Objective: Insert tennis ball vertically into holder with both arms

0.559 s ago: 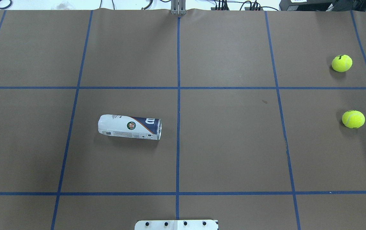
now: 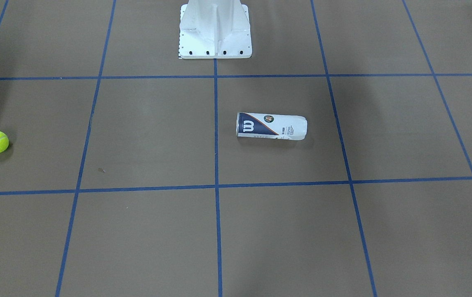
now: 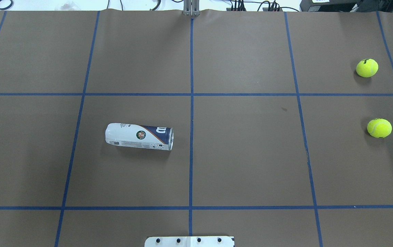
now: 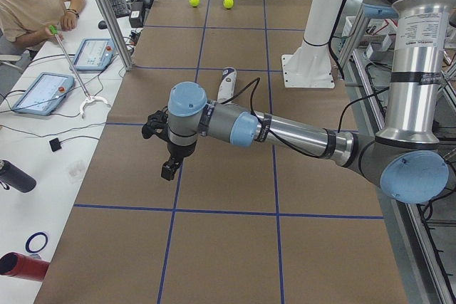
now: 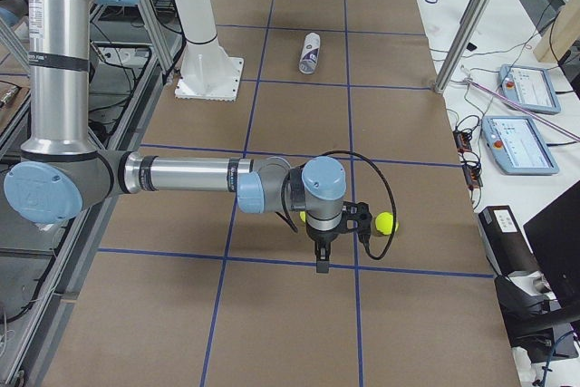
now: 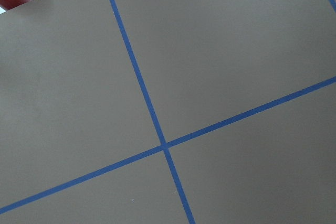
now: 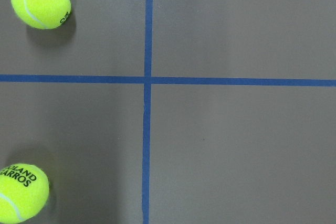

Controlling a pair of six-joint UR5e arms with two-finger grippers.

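The holder [image 3: 139, 136], a clear can with a white and navy label, lies on its side left of the table's centre line, its open mouth toward the centre; it also shows in the front-facing view [image 2: 271, 126]. Two yellow tennis balls [image 3: 367, 68] [image 3: 379, 128] lie at the far right, and both show in the right wrist view [image 7: 40, 0] [image 7: 21, 191]. My left gripper [image 4: 169, 165] hangs above bare table near the left end, far from the holder. My right gripper [image 5: 322, 256] hangs beside a ball [image 5: 386, 223]. I cannot tell whether either gripper is open or shut.
The white flanged pedestal [image 2: 215, 29] stands at the robot's side of the table, in the middle. An operator [image 4: 28, 5] and tablets [image 4: 43, 92] are at a side bench. A red bottle [image 4: 21, 265] lies off the table's back edge, near the left end.
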